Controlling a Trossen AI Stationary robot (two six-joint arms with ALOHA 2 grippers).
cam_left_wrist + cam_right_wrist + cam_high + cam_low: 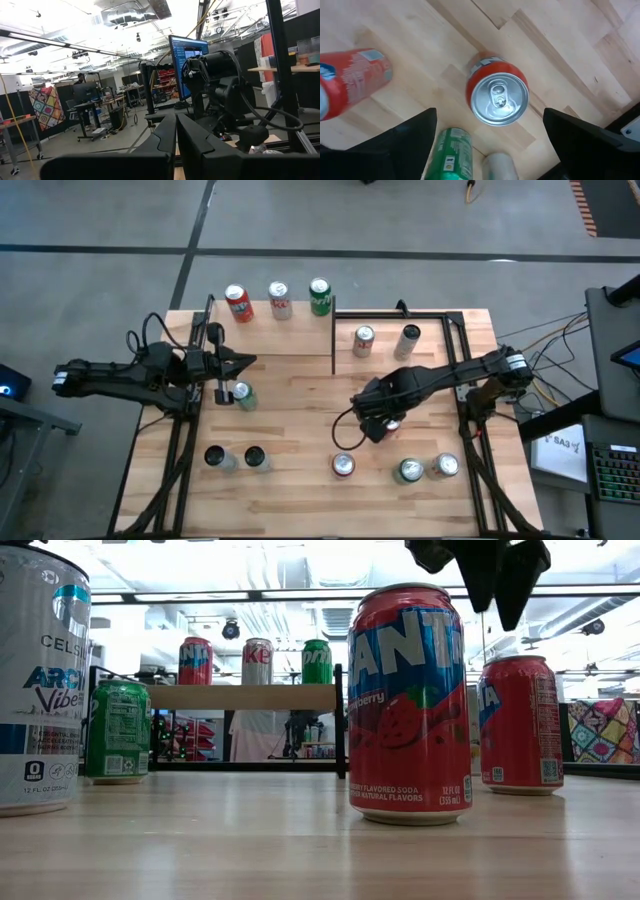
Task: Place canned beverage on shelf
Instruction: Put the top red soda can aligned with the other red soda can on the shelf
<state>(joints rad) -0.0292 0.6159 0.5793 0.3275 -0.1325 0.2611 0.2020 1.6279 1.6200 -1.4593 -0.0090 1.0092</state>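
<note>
The shelf [270, 315] at the table's [290, 495] far-left corner carries three cans. The right gripper [382, 427], jaws spread wide, hovers over a red can [497, 90] mid-table. Descending off-centre could tip it. The left gripper [243, 361] waits clenched beside the shelf.

In the high view the right claw [377, 423] covers most of the red can [392, 425] beneath it, while the low view cuts off the white can [38, 680] at the left edge.
</note>
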